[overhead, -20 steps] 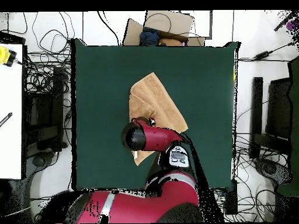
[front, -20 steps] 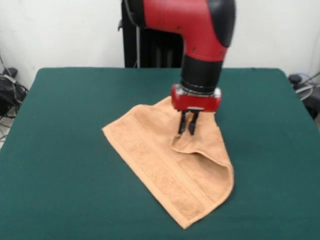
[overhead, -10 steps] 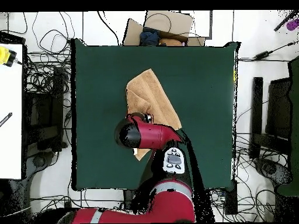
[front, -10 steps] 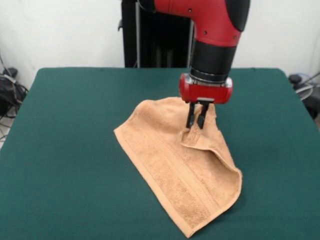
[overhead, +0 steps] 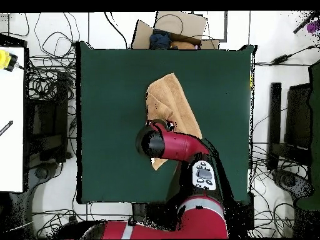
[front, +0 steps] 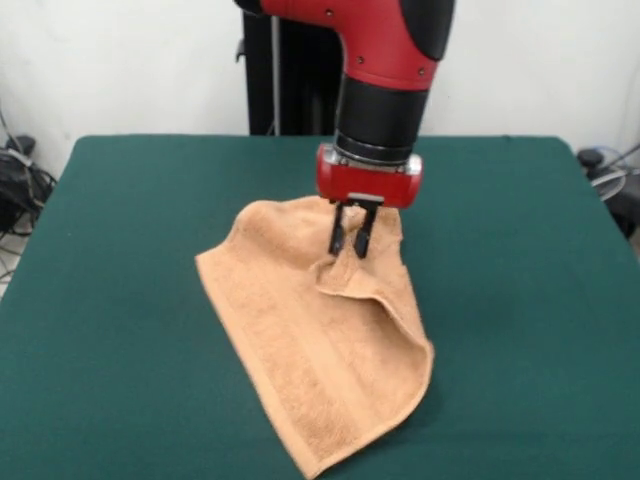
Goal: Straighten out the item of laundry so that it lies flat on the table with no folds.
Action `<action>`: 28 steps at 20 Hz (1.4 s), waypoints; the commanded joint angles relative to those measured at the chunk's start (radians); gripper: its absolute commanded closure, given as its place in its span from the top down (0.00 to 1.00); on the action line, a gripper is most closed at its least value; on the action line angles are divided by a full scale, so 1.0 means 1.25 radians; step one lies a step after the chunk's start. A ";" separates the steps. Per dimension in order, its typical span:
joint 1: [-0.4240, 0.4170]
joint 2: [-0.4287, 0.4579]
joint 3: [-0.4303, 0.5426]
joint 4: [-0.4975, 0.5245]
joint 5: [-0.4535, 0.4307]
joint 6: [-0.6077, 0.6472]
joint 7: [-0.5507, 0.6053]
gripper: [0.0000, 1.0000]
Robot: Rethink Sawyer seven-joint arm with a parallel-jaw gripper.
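Note:
The orange-tan towel (front: 315,355) lies partly folded on the dark green table (front: 120,300). Its right side is doubled over into a raised flap, and one corner is lifted off the cloth. My gripper (front: 350,250) hangs from the red arm and is shut on that lifted corner, near the towel's far edge. In the overhead view the towel (overhead: 172,100) shows as a narrow folded strip running up from under the arm's red head (overhead: 164,142), which hides the gripper.
A cardboard box (overhead: 172,28) with dark items stands just past the table's top edge in the overhead view. Cables and equipment (overhead: 47,119) lie along both sides of the table. A white surface (overhead: 11,119) is at the left.
The gripper has swung back to the left in the front view, dragging the towel with it. The towel's near corner has slid left and the folded flap has shifted too.

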 commanded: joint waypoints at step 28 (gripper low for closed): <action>-0.184 0.238 0.181 -0.169 -0.071 -0.085 0.048 1.00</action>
